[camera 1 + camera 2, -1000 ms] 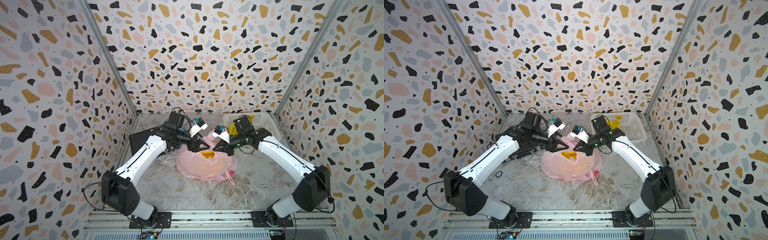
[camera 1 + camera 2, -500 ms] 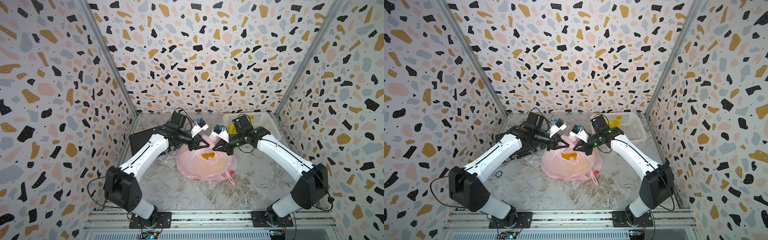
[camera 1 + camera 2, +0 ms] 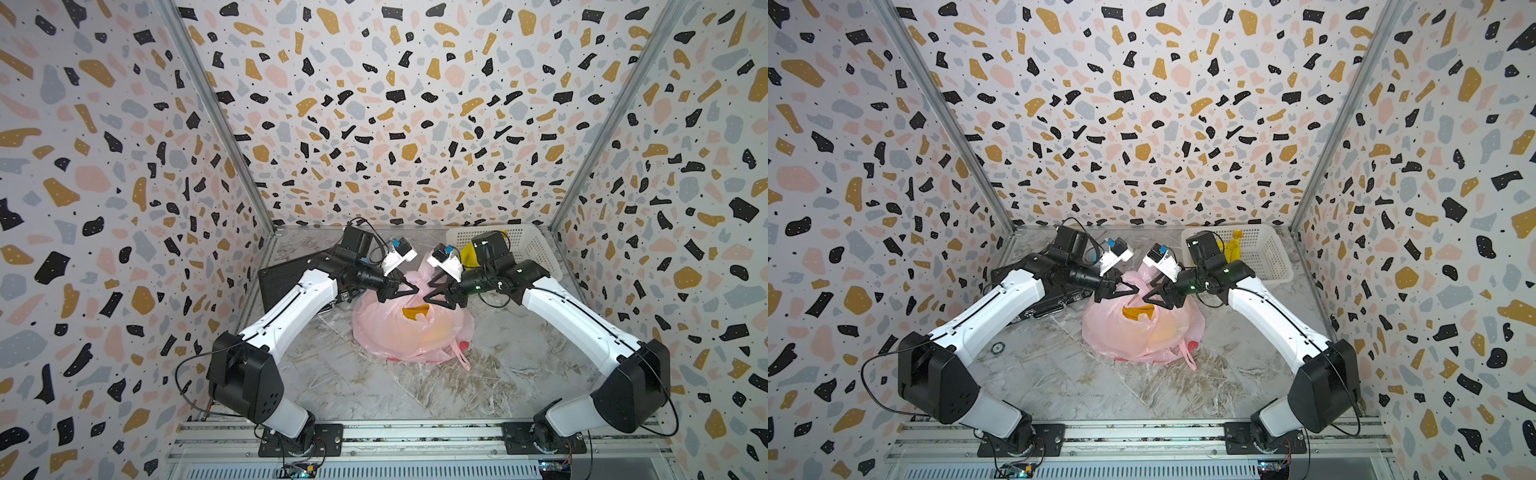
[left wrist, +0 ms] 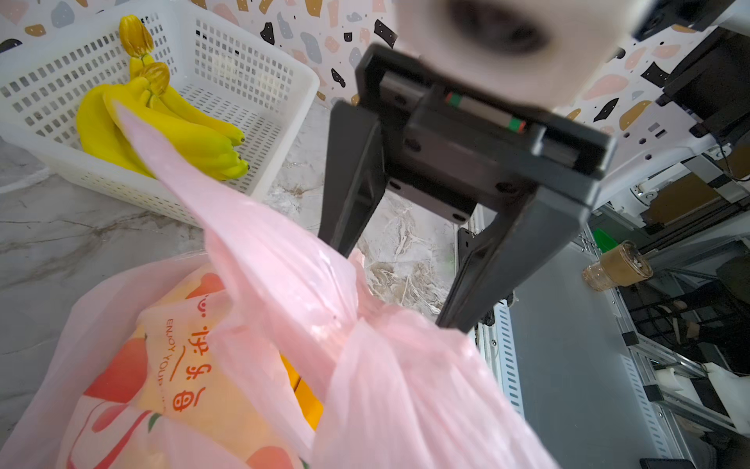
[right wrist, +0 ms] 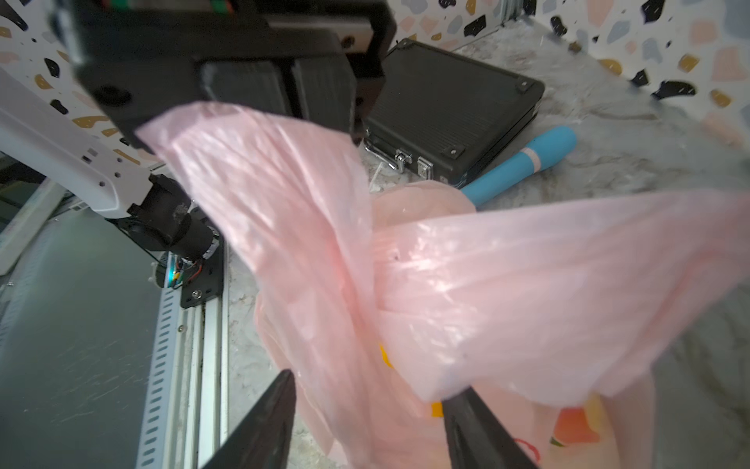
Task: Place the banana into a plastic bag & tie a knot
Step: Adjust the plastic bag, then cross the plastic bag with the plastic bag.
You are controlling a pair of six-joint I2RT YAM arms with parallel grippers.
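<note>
The pink plastic bag point(image 3: 409, 332) stands on the marble floor between both arms in both top views, its mouth gathered upward. A yellow banana point(image 3: 415, 311) shows through the opening, also in a top view point(image 3: 1137, 311). My left gripper point(image 3: 412, 288) is shut on one pink handle strip point(image 5: 259, 170); in the left wrist view its jaws are hidden behind the film. My right gripper point(image 5: 371, 426) is open, its fingers point(image 5: 266, 422) standing on either side of the twisted film. The other handle strip point(image 5: 548, 284) drapes over one finger.
A white basket point(image 3: 530, 245) at the back right holds a bunch of bananas point(image 4: 174, 126). A black case point(image 3: 284, 278) lies at the back left, with a blue cylinder point(image 5: 523, 162) beside it. Something red point(image 3: 463, 345) pokes out under the bag.
My left gripper has shut on a bag handle. The right gripper, shut before, has opened and let go of the film. Both arms stay close together over the bag.
</note>
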